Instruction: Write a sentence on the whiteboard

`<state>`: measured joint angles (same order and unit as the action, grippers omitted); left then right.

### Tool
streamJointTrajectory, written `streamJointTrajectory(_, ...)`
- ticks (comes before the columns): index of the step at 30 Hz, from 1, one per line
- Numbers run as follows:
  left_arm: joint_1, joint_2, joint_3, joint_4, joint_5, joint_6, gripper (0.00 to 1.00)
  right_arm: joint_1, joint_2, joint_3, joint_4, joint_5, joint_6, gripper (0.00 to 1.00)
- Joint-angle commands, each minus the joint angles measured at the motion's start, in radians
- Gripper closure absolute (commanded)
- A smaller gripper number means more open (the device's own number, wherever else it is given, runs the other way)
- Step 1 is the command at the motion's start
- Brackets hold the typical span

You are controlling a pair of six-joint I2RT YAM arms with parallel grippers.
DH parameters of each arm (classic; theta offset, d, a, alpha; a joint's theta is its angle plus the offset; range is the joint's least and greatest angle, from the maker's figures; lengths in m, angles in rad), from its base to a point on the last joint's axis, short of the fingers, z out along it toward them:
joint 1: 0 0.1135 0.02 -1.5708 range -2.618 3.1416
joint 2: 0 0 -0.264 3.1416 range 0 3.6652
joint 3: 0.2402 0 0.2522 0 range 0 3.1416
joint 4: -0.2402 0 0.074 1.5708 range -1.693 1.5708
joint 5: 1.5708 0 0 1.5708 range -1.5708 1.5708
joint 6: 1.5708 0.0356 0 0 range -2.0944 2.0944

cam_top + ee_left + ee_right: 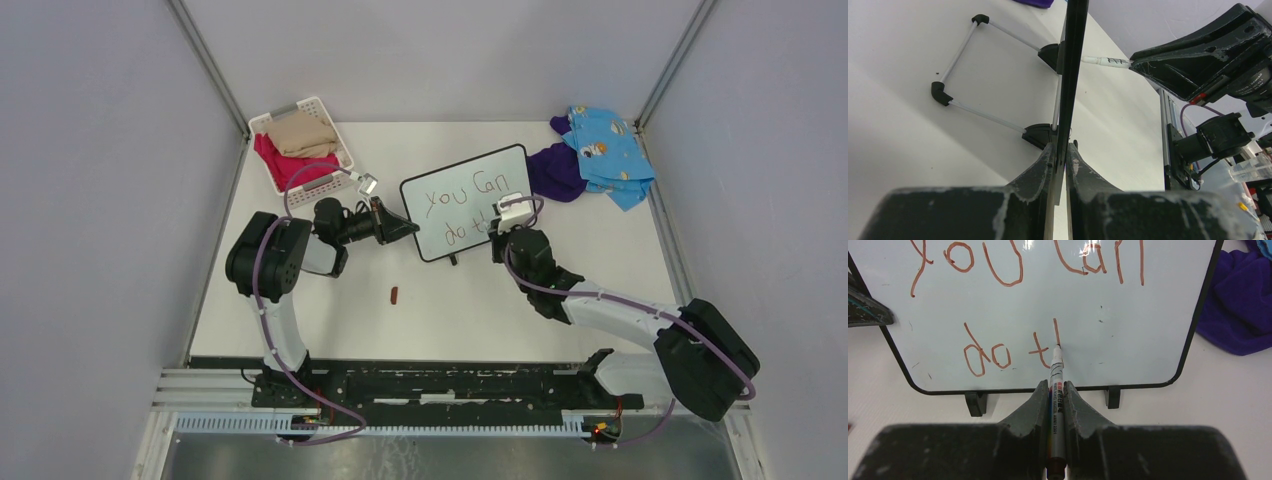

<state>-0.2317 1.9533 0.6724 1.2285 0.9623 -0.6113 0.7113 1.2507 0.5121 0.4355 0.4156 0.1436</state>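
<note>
The whiteboard [465,200] stands tilted mid-table on little black feet and fills the top of the right wrist view [1128,315]. The sentence [1004,285] reads "you can" over "do t" plus one upright stroke, in reddish-brown ink. My right gripper [1054,385] is shut on a silver marker [1056,405], its tip touching the board at the foot of that last stroke. My left gripper [1062,147] is shut on the whiteboard's left edge, which the left wrist view shows edge-on [1073,75]. From above, the left gripper [405,228] and the right gripper [500,226] flank the board.
A white basket [335,125] with red and beige cloths sits back left. A purple cloth [555,170] and a blue patterned cloth [605,150] lie back right. A small brown cap [394,295] lies on the table in front. The board's wire stand [955,55] juts behind it.
</note>
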Motion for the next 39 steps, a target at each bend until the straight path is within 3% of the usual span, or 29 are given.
streamJointTrajectory(1,-0.011,0.011,-0.006,-0.11,-0.013,0.045,0.88,-0.006,0.014,0.055,0.034,0.015,-0.02,1.0)
streamJointTrajectory(39,-0.012,0.008,-0.004,-0.115,-0.013,0.048,0.88,-0.037,0.001,-0.036,0.032,0.022,0.016,1.0)
